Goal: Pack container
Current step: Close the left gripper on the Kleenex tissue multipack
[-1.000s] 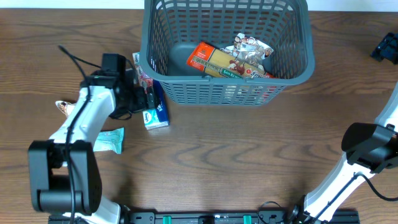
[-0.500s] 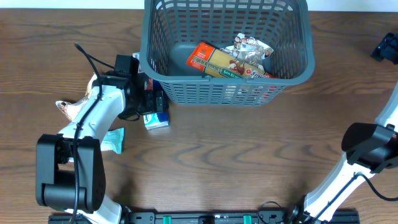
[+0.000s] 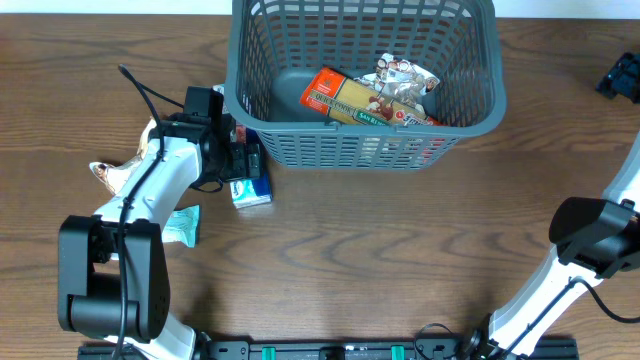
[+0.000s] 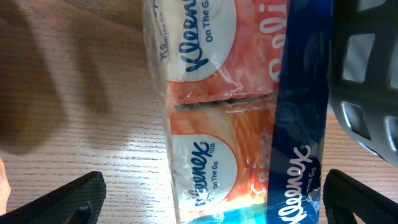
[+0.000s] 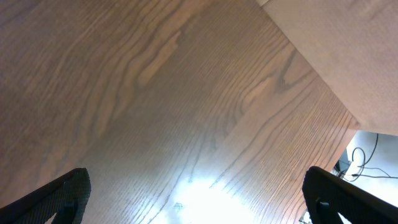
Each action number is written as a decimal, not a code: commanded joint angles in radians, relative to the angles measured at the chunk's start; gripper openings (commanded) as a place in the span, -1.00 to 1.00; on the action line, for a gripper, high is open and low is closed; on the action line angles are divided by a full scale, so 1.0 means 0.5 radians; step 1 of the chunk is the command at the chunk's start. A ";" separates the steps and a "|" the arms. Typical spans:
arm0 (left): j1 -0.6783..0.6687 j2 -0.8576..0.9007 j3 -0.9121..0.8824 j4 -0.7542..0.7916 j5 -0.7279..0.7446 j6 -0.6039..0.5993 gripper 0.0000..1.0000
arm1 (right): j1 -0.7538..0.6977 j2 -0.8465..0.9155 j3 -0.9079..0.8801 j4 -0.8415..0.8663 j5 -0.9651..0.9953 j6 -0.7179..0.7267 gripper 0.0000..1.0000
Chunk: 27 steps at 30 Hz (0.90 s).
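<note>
Progress on the packing is partial, as I judge it. The container (image 3: 365, 140) stands at the far middle of the bench (image 3: 400, 260), and two things already lie in it: an orange-red pasta packet (image 3: 345, 98) and a crinkled foil snack packet (image 3: 405, 78) leaning against it toward the right wall. Three things are left outside, all on my left side.

My left fingers (image 4: 62, 199) are spread wide apart. The wrist view shows one tip at each lower corner with the tissue multipack (image 4: 217, 124) lying flat on the wood between them. I am not clamped on it yet; I cannot see either tip touching its wrapper. The pack lies just beside the front-left corner of the container, whose slotted wall fills the right edge of that view, so close that I cannot tell whether wrapper and wall touch.

Farther left, near my left arm, a teal packet (image 3: 180, 225) and a small pale packet (image 3: 103, 172) wait on the bench, well apart from the container.

My right fingers (image 5: 50, 196) are also apart and hold nothing; their camera sees mostly bare wood.

So the step in hand looks like the grasp on the tissues, with the lift over the rim to come, and the two small packets after that.
</note>
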 commanded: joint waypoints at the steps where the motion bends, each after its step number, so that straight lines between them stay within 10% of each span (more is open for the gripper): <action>1: -0.003 0.009 -0.014 0.002 -0.023 0.004 0.97 | -0.002 0.004 -0.009 0.002 0.021 0.027 0.98; 27: -0.082 0.170 -0.014 0.060 -0.003 -0.089 0.97 | -0.002 0.004 -0.009 0.002 0.021 0.027 0.99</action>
